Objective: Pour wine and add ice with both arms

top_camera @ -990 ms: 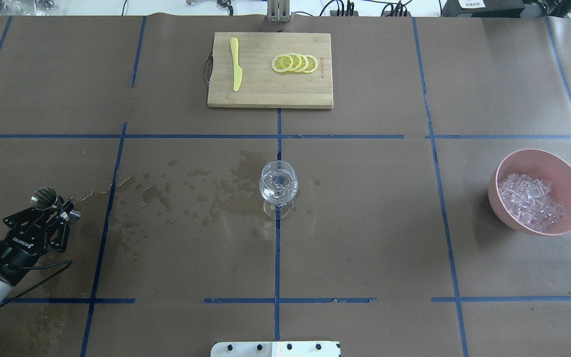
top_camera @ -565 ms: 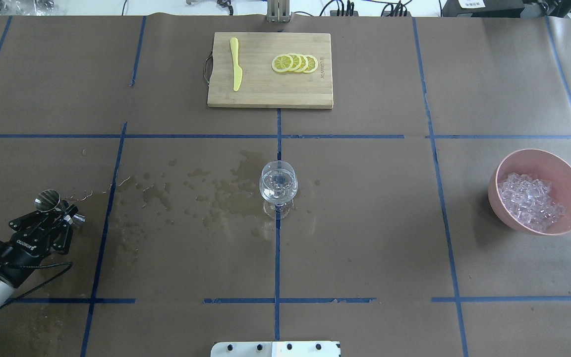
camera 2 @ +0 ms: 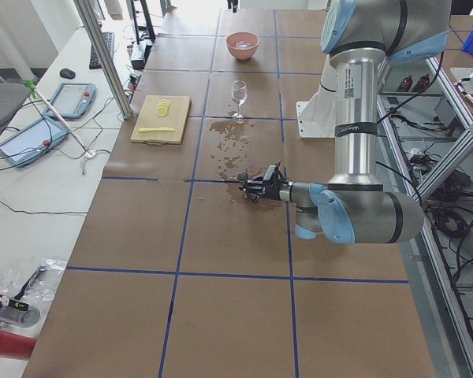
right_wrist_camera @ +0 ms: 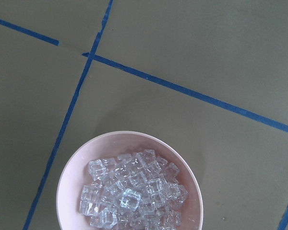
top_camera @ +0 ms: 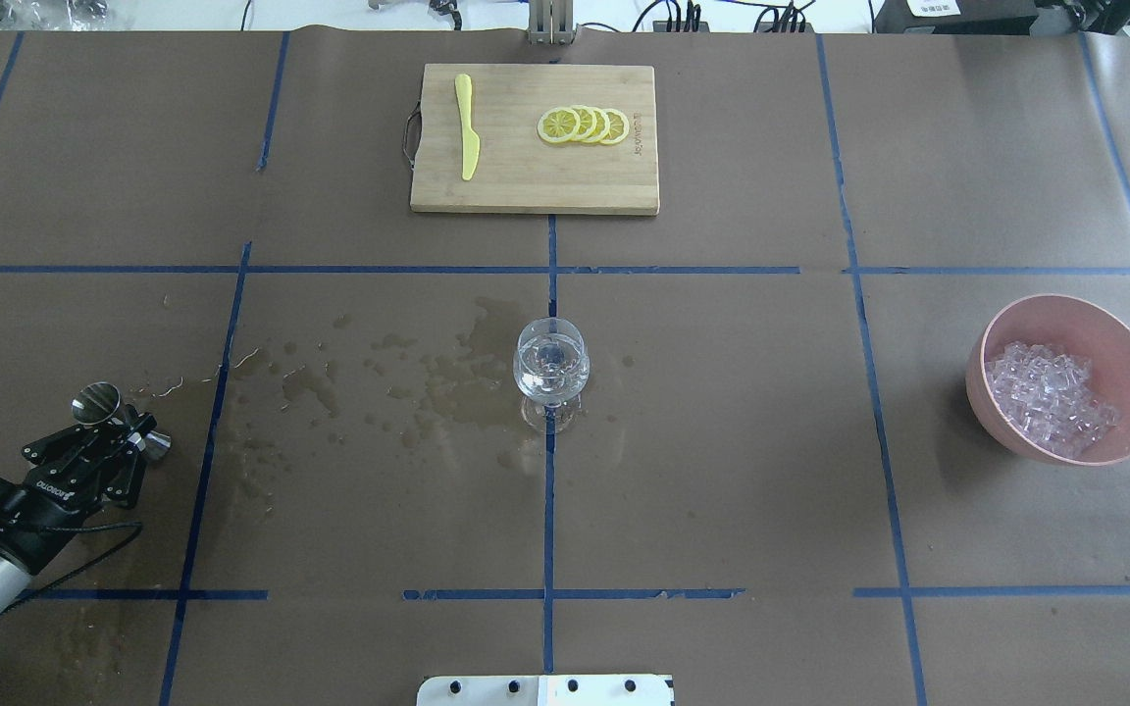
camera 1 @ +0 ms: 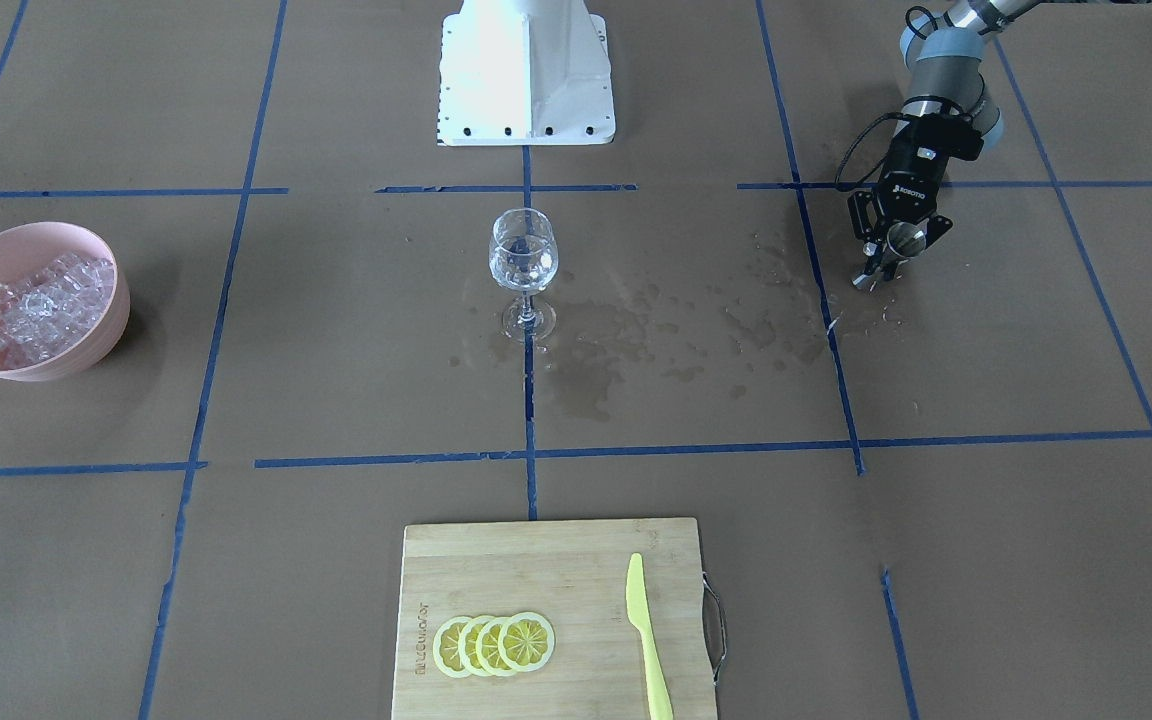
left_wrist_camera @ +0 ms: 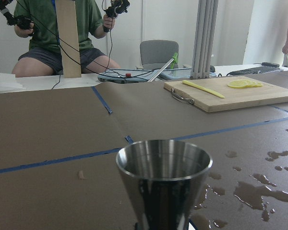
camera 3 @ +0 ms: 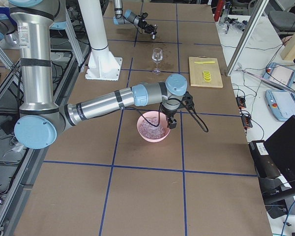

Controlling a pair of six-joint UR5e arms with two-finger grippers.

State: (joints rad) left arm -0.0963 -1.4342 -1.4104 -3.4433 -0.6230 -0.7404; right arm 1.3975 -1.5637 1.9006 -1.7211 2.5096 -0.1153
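As the left fingers (top_camera: 84, 436), clamped on a steel cone jigger (top_camera: 94, 400), sink back near-left, clear wine (top_camera: 550, 378) sits poured in the central stemmed glass (top_camera: 551, 353). At right, glassy ice cubes (top_camera: 1051, 397) wait in a pink bowl (top_camera: 1119, 333) below the open right fingers (camera 3: 171, 124).

Above the pink bowl (camera 3: 146, 139), the right hand (camera 3: 171, 125) is open and empty. The wrist views' lower edges cut off that bowl's rim and the base of the steel jigger (left_wrist_camera: 163, 184)

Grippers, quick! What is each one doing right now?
Left gripper: closed, holding the metal cup.
Right gripper: open and empty, above the pink bowl.
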